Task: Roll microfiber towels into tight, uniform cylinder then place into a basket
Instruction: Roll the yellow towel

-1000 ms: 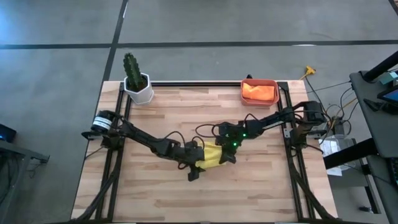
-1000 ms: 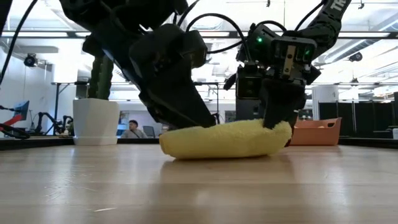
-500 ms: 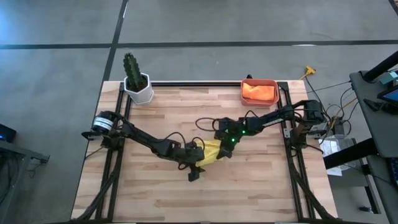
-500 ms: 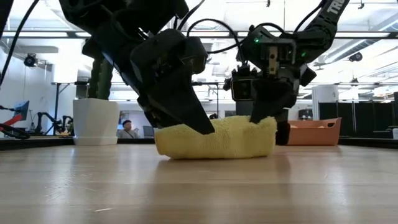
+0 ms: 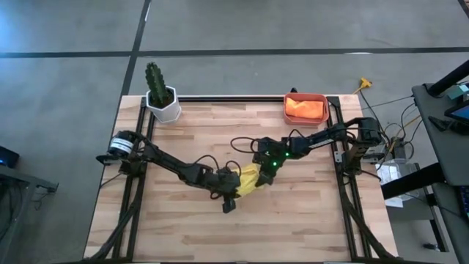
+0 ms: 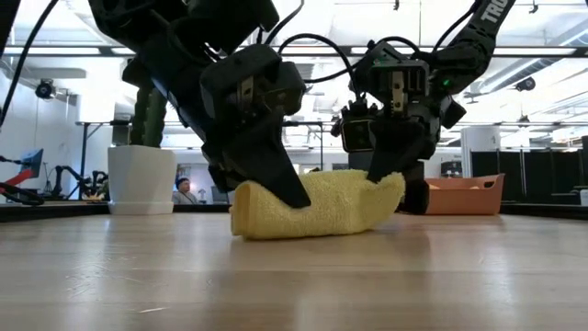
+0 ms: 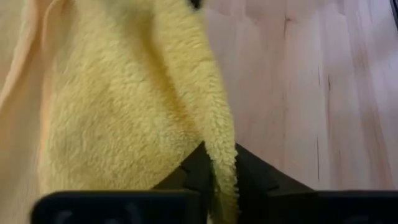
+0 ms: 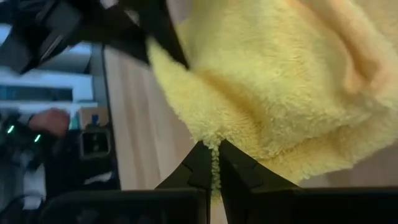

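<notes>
A rolled yellow towel [image 5: 250,180] lies on the wooden table [image 5: 183,227] near its middle; in the low view the yellow roll [image 6: 317,208] rests on its underside. My left gripper [image 5: 236,188] is shut on its left end. My right gripper [image 5: 261,176] is shut on its right end. An orange towel [image 5: 305,108] lies in the salmon-red basket [image 5: 305,96] at the far right corner. My left gripper pinches a thin edge of the yellow towel [image 7: 222,134] between its two fingers, at the roll's left end. The fingers slant down from the table's left. That end of the roll rests on the table. My right gripper pinches a thin fringe of the yellow towel [image 8: 214,139] between its two fingers, at the roll's right end. The fingers [image 6: 384,171] slant down from the table's right. That end sits slightly raised while the rest of the roll lies on the table.
A white pot with a green cactus [image 5: 162,96] stands at the far left corner. Black frame rails [image 5: 220,98] run along the table's edges. Bare wood shows along the near side. In the low view a person [image 6: 185,190] sits far behind the table.
My right gripper has gone toward the table's left with the roll's right end and has rolled a little. The roll has become shorter and its right end has risen. My left gripper has stayed in place and has shut on the roll's left end.
</notes>
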You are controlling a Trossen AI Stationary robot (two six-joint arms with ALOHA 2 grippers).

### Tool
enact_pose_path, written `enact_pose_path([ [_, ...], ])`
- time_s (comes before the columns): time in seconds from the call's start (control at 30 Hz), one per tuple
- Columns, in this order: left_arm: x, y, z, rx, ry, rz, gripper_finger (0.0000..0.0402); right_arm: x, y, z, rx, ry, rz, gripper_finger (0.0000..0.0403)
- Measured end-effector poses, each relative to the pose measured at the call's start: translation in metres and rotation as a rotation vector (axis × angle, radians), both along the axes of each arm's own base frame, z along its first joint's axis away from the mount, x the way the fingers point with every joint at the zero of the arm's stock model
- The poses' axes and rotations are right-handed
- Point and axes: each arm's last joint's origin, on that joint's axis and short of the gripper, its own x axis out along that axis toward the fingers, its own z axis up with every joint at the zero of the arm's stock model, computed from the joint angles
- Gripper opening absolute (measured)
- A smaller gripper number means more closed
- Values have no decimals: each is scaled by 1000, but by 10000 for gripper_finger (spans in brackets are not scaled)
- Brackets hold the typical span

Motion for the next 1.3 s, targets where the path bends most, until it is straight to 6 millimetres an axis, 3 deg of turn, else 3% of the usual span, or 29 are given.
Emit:
enact_pose_path([
  [0.1, -1, 0, -2, -28, 12, -14, 6, -1, 2, 0, 16, -35, 80, 13],
  [0.43, -3, 5, -4, -86, 41, -26, 2, -6, 5, 6, -88, -147, 227, 13],
  [0.67, -3, 13, -5, -178, 69, -58, 1, -4, 13, 20, -133, -224, 287, 13],
  [0.97, -2, 30, -7, -263, 97, -95, 0, 1, 50, 47, -547, -340, 472, 13],
  [1.3, -3, 35, -9, -293, 100, -112, 0, 2, 63, 51, -612, -350, 485, 18],
])
